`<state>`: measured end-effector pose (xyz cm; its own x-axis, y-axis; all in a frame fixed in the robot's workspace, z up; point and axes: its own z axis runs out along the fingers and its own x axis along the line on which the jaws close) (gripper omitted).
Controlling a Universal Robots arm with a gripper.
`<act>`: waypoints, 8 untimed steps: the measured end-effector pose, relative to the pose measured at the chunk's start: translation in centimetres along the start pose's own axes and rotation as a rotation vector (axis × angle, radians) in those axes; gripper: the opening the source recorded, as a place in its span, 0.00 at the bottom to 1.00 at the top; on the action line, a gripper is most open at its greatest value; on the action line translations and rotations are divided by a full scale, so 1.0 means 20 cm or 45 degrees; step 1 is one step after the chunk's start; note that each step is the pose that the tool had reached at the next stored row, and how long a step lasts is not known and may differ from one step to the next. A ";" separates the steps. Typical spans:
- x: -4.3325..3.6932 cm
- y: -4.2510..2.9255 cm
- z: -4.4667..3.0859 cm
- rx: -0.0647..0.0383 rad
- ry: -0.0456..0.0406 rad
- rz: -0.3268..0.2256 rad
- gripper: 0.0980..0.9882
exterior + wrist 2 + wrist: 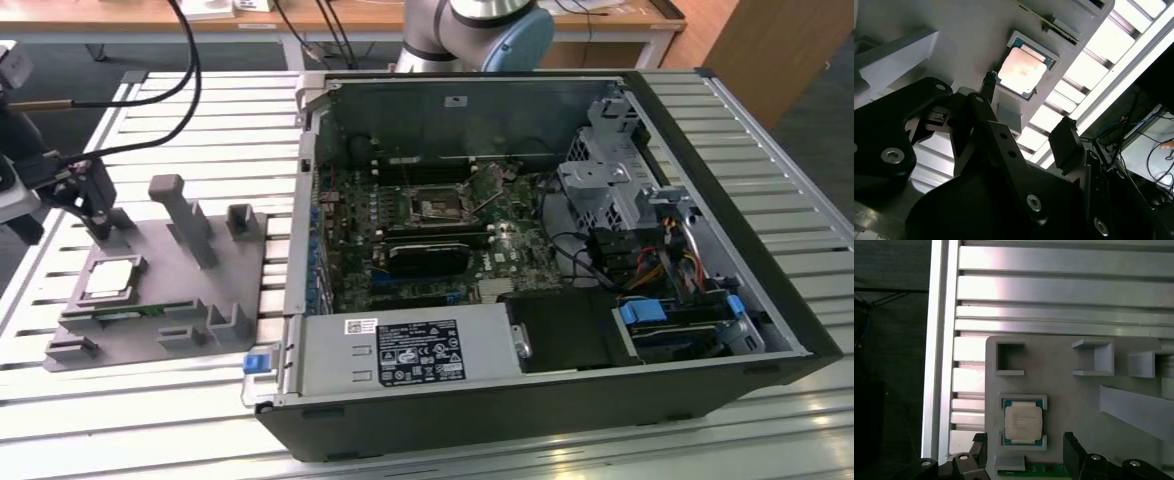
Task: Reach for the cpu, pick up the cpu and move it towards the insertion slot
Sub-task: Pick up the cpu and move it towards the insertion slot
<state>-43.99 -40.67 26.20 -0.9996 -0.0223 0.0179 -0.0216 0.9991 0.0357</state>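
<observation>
The black two-fingered end effector (1026, 105) is wide open and holds nothing. In the first wrist view the end effector (1024, 442) has one finger on each side of the chip's nest. I cannot tell whether a fingertip touches anything. In the exterior view the end effector (94, 205) hangs over the far end of the tray, near the chip but short of it. I judge this to be the reach step, with no grasp made.

A grasp from here would call for the fingers to be centred over two opposite edges of the chip. They would need to come down level and clear of the nest's raised lips, then close gently on so thin a part.

The small flat square cpu with a silvery metal top (1023, 422) lies flat in a shallow square recess of the grey plastic fixture tray (1064, 390). It has a thin greenish board edge, and a narrow green circuit strip (1039, 470) sits just beside it. In the second wrist view the cpu (1021, 70) catches a pinkish glare.

In the exterior view the cpu (110, 278) and its tray (147, 340) sit on the slatted aluminium desk (134, 420), towards that view's left. The insertion slot, a dark square socket with a silvery frame (438, 205), lies well apart inside the open black computer case (467, 425).
</observation>
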 end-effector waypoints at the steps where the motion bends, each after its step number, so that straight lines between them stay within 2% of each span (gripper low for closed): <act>1: 0.000 0.000 0.006 0.000 0.000 0.000 0.68; 8: 0.000 -0.001 0.016 0.000 0.000 0.000 0.68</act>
<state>-43.99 -40.67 25.87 -0.9996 -0.0223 0.0178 -0.0217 0.9991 0.0357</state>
